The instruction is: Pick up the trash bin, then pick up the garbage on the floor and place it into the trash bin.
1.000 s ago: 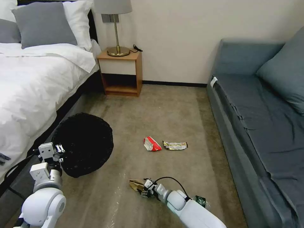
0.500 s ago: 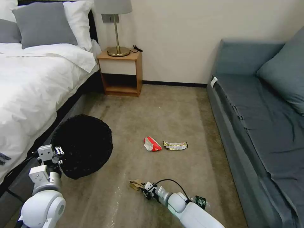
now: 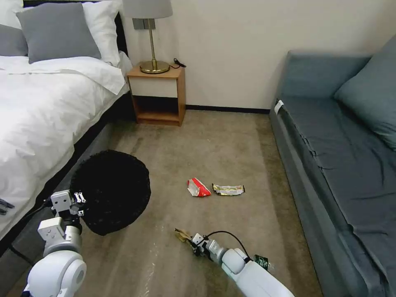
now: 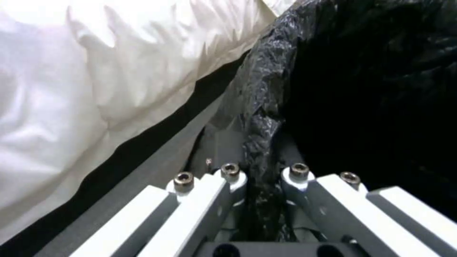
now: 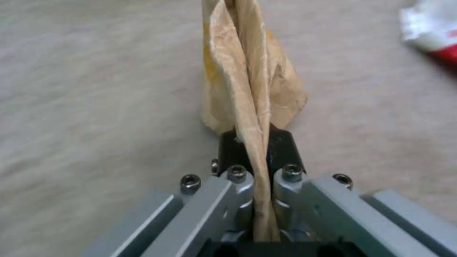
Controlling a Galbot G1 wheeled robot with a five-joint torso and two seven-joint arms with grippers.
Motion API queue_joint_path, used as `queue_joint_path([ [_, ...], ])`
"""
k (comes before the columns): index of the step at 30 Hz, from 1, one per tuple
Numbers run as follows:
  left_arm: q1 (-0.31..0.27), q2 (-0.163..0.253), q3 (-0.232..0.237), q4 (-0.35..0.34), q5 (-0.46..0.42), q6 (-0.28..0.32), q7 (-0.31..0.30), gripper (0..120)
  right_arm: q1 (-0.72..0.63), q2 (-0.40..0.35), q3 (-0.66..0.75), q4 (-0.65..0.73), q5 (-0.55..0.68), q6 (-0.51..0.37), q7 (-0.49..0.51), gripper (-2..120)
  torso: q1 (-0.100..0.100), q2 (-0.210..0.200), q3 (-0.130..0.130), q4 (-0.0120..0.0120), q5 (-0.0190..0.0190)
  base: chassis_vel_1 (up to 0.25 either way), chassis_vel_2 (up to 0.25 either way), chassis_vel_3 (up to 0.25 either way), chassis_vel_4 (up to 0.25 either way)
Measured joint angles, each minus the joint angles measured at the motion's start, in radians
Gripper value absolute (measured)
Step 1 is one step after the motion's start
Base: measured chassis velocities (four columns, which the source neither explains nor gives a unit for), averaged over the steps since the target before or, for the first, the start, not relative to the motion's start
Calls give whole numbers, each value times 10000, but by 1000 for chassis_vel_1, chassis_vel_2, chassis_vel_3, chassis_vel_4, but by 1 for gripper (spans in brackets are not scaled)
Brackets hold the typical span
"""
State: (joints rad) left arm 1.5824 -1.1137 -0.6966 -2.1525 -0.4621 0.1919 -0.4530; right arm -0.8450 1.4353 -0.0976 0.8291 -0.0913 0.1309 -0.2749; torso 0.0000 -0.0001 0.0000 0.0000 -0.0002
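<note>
The trash bin (image 3: 111, 189), wrapped in a crinkly black bag, hangs beside the bed with my left gripper (image 3: 79, 205) shut on its rim (image 4: 259, 142). My right gripper (image 3: 192, 241) is shut on the crumpled brown paper bag (image 3: 181, 235), pinched flat between the fingers (image 5: 257, 142), low over the carpet. A red-and-white snack packet (image 3: 197, 187) and a gold-silver foil wrapper (image 3: 228, 189) lie side by side on the floor farther off. A bottle with a green label (image 3: 260, 261) peeks out behind my right arm.
A white bed (image 3: 37, 107) runs along the left, close to the bin. A grey-blue sofa (image 3: 342, 165) fills the right side. A wooden nightstand (image 3: 159, 97) with a lamp stands at the far wall. Open carpet lies between them.
My right gripper has moved a little to the right and shut on the paper bag, which now stands up narrow in its grip. The bin has shifted slightly to the right in the left gripper.
</note>
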Motion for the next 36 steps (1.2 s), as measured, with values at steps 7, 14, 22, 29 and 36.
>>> queue_joint_path([
  [7,-171,113,23,353,-26,-119,-39,3,429,189,1647,111,-312,113,-46,0,0,0,0,-2,2,0,0,0,0],
  [14,-372,244,166,765,-54,-247,-53,3,996,51,2632,956,202,-36,6,0,0,0,0,-1,2,0,0,0,0],
  [22,-619,254,353,1091,-52,-279,-77,3,1264,-331,2591,2476,1370,-523,227,0,1,0,1,-1,2,0,0,0,0],
  [29,-730,201,494,1075,-60,-242,-118,3,1314,-552,1766,3963,2884,-870,409,0,0,0,1,-1,2,0,0,0,0],
  [36,-751,192,553,1141,-85,-240,-172,3,1444,-336,924,5509,5119,-1570,910,0,0,0,0,0,1,0,0,0,0],
])
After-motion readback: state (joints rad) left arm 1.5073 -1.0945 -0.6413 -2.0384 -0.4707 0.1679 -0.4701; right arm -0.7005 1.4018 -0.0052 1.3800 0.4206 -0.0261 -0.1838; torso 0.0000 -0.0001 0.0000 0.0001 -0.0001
